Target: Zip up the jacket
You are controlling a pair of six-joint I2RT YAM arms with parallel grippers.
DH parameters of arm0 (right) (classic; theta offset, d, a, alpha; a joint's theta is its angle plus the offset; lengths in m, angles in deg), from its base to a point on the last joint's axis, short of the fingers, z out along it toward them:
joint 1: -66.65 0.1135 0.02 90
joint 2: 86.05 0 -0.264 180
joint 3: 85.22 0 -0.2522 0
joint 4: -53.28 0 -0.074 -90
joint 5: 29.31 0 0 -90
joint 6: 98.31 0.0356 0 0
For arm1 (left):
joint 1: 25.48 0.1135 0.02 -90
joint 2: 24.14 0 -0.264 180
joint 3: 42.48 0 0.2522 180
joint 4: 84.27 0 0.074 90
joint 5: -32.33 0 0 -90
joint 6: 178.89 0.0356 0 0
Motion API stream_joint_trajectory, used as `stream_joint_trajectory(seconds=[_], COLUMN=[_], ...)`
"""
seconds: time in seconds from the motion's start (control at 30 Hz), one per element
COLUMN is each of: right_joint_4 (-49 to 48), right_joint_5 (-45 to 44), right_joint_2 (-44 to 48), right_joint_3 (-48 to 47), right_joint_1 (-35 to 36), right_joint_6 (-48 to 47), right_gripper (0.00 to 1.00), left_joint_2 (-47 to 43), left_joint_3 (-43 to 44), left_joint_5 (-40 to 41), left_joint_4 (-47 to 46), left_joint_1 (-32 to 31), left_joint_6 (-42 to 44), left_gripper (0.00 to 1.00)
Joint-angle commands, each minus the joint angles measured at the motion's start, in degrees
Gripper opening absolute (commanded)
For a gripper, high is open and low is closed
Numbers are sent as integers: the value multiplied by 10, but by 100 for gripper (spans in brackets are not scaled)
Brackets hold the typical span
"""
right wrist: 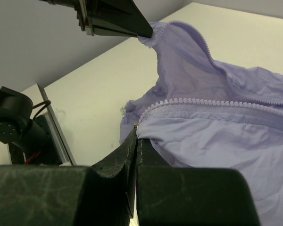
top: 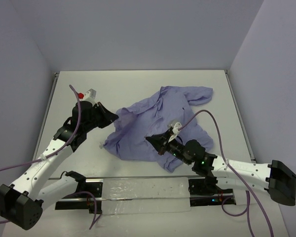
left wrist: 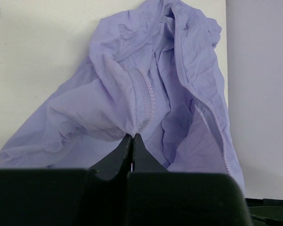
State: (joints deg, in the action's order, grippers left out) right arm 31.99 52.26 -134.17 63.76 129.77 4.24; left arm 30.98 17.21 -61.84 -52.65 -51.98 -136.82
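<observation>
The lavender jacket [top: 158, 123] lies crumpled and unzipped mid-table, one sleeve reaching the far right. My left gripper [top: 114, 117] is shut on the jacket's left edge; in the left wrist view its tips [left wrist: 133, 136] pinch a fold of fabric beside a strip of zipper teeth. My right gripper [top: 150, 140] is shut on the jacket's front opening; in the right wrist view its tips [right wrist: 137, 136] clamp the end of a zipper track [right wrist: 217, 104]. The left gripper [right wrist: 144, 33] also shows there, holding the other zipper edge lifted.
A metal rail [top: 138, 190] with a clear strip runs along the near table edge between the arm bases. Grey walls enclose the table on left, back and right. Purple cables [top: 209, 123] loop over the right arm.
</observation>
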Motion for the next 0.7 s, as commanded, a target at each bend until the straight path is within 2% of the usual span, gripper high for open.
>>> stream_joint_trajectory(seconds=[0.0, 0.17, 0.33, 0.47, 0.67], right_joint_4=[-71, -100, -93, -82, -132], right_joint_5=[7, 12, 213, 296, 361], right_joint_2=[-10, -14, -46, -78, -127], right_joint_3=[-10, -10, -29, -47, -69], right_joint_1=[-1, -26, -138, -200, -207], right_joint_6=[-15, 43, 190, 237, 275], right_gripper=[0, 0, 0, 0, 0], left_joint_2=[-16, -66, -82, -98, -125], left_joint_3=[-15, -73, -98, -120, -163], left_joint_5=[-52, -102, -118, -103, -79], left_joint_4=[-69, -171, -231, -257, -312], left_joint_1=[3, 3, 3, 3, 1], left_joint_6=[-6, -18, -33, -43, -41], left_gripper=[0, 0, 0, 0, 0])
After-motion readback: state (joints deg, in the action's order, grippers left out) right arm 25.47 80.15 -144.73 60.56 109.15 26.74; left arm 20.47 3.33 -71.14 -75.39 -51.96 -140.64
